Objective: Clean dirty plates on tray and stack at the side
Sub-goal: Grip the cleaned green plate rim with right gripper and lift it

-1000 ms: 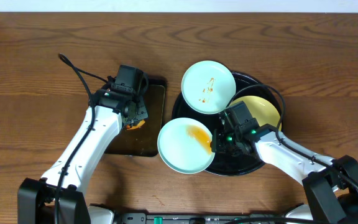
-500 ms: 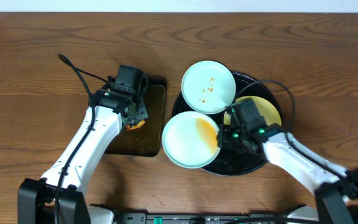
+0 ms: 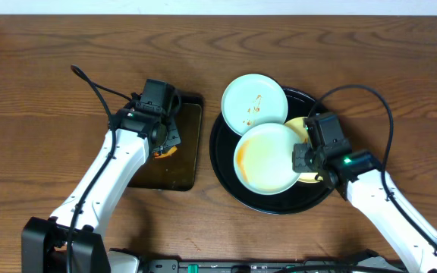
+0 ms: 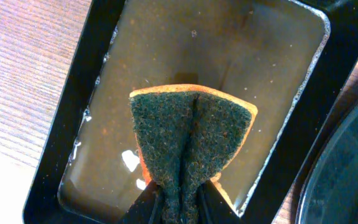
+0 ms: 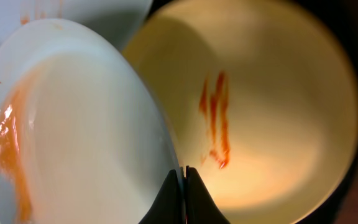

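Change noted over the last second: the smeared mint plate [image 3: 265,159], which had overhung the left rim of the tray [image 3: 220,155], has been carried to the right and is now held wholly over the tray, overlapping the yellow plate [image 5: 272,106]. It is pinched at its right rim by the right jaws, which are pressed onto the thin edge. In the wrist view the plate is seen tilted; whether its far edge rests on the tray cannot be told from overhead. The orange smear is seen along its left side.

The second mint plate [image 3: 253,105], spotted with sauce, is unmoved at the tray's upper-left rim. Red streaks are recorded on the yellow plate.

No change at the left jaws: they are clamped on the folded sponge [image 4: 188,137], held above the water in the rectangular tray [image 4: 82,93].

Judgement: the plate has been drawn away from the sponge side, so wiping is not yet begun. Nothing is stacked on the bench [image 3: 51,76].
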Tool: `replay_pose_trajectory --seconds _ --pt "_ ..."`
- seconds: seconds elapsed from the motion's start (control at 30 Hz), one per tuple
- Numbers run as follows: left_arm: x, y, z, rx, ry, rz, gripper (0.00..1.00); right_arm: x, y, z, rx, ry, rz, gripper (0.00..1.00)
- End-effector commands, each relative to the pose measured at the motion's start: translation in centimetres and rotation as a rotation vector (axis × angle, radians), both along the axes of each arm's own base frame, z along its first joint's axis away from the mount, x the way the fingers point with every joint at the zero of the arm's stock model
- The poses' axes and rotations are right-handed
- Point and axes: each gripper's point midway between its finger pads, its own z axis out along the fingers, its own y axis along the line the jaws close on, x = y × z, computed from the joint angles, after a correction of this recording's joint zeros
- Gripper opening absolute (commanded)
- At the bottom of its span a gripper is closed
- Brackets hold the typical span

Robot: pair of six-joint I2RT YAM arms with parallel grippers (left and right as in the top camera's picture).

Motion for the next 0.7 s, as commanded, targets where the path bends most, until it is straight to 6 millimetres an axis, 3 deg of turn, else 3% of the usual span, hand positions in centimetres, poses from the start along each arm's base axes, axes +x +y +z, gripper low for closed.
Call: replay_pose_trajectory --seconds 0.0,0.37,0.67 --pt "0.4 0.3 0.5 0.010 -0.016 0.013 0.17 1.9 -0.7 2.7 -0.071 -0.093 0.036 0.01" --pt "0.4 0.3 0.5 0.010 -0.017 0.013 0.17 3.9 -2.8 6.2 -0.270 -0.192 0.068 0.01" --pt "0.4 0.3 0.5 0.009 -0.017 0.013 0.17 4.2 -0.3 9.9 -0.498 -0.310 0.223 0.01"
